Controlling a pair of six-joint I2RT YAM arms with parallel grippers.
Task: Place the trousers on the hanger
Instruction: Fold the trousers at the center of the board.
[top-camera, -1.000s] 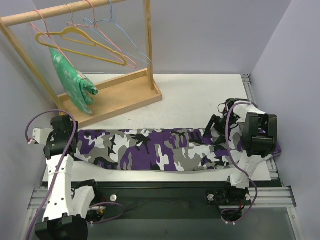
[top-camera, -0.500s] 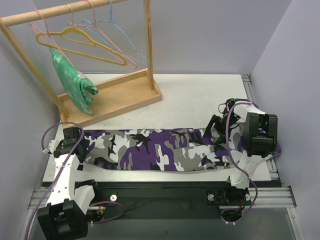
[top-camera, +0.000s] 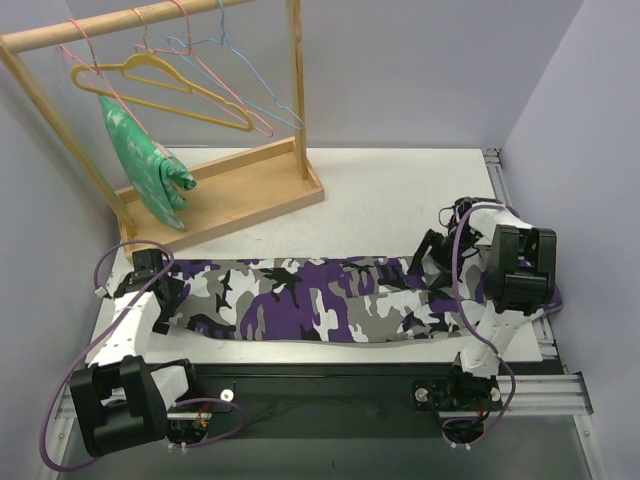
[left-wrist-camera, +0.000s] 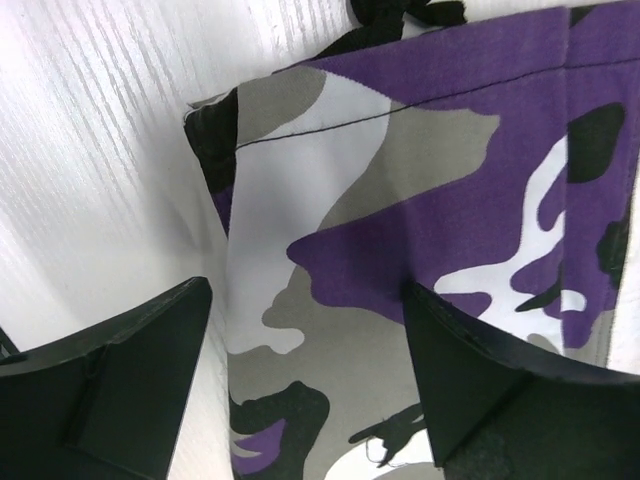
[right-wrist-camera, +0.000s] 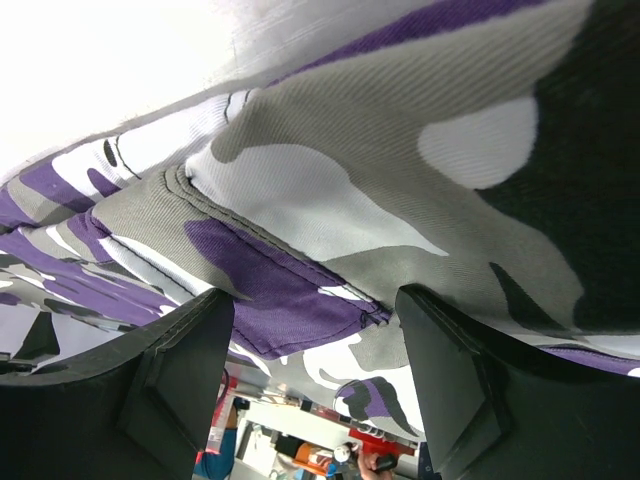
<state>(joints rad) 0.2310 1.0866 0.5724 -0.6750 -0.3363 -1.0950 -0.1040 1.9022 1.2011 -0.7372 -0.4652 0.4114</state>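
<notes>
Zero readable text here, tbh. No labels, brands or numbers legible in any view, not even on the trousers.

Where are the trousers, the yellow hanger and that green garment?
trousers (top-camera: 300, 300): top view, middle of the camouflage cloth.
yellow hanger (top-camera: 115, 69): top view, its left shoulder.
green garment (top-camera: 145, 160): top view, middle of the hanging cloth.

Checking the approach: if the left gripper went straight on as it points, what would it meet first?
Probably the trousers: the open left gripper points down at their end, one finger over bare table.
</notes>
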